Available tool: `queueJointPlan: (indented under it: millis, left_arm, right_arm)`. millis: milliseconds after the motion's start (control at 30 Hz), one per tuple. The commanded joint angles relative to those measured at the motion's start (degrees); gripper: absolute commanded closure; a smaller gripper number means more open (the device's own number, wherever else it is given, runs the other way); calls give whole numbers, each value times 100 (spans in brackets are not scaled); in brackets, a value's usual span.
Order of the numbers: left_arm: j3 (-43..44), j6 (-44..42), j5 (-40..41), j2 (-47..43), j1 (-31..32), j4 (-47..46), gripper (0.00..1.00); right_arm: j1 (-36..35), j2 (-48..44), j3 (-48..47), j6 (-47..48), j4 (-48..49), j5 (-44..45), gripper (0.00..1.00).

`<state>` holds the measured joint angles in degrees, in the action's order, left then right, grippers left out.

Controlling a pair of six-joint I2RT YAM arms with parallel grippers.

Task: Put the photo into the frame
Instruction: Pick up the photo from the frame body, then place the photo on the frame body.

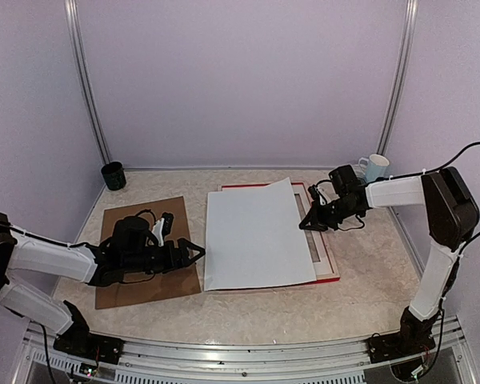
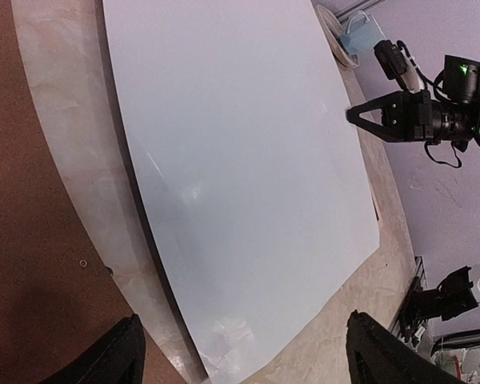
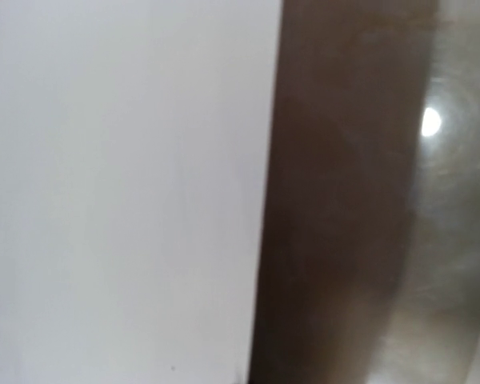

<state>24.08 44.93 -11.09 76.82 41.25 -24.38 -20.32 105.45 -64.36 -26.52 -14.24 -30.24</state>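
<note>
The photo (image 1: 256, 236) lies white back up over the red frame (image 1: 252, 186), covering most of it; it crosses the middle of the left wrist view (image 2: 240, 160) and fills the left half of the right wrist view (image 3: 120, 192). Its right edge stands slightly raised, with a shadow under it. My right gripper (image 1: 304, 226) is shut, its tip at that right edge (image 2: 354, 114); I cannot tell whether it pinches the sheet. Its own fingers do not show in the right wrist view. My left gripper (image 1: 198, 254) hangs open just left of the photo's near left corner, nothing between its fingers (image 2: 122, 352).
A brown backing board (image 1: 148, 256) lies under the left arm. A dark cup (image 1: 113, 175) stands at the back left, and a white and blue mug (image 1: 374, 167) at the back right. The frame's pale right side (image 1: 326, 252) shows beside the photo.
</note>
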Motion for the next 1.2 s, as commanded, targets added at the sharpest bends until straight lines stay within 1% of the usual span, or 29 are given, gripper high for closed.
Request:
queueJointPlan:
  millis: [0,300,433,467,500,1167]
  left_arm:
    - [-109,-47,46,-64,-30,-73,14]
    - [-131,-36,45,-55,-30,-92,13]
    - [-140,-7,59,-69,-30,-93,8]
    - [-144,-10,61,-76,-30,-93,2]
    - [-153,3,53,-79,-30,-97,1]
    - [-107,55,37,17,-4,-119,1]
  right_arm:
    - [-43,100,-205,192,-235,207,100]
    - [-37,167,-329,257,-292,403,100]
    - [-26,207,-392,310,-337,487,100]
    - [-21,217,-405,320,-342,504,100]
    - [-17,221,-410,329,-352,509,100]
    - [150,252,-580,559,-598,550,100]
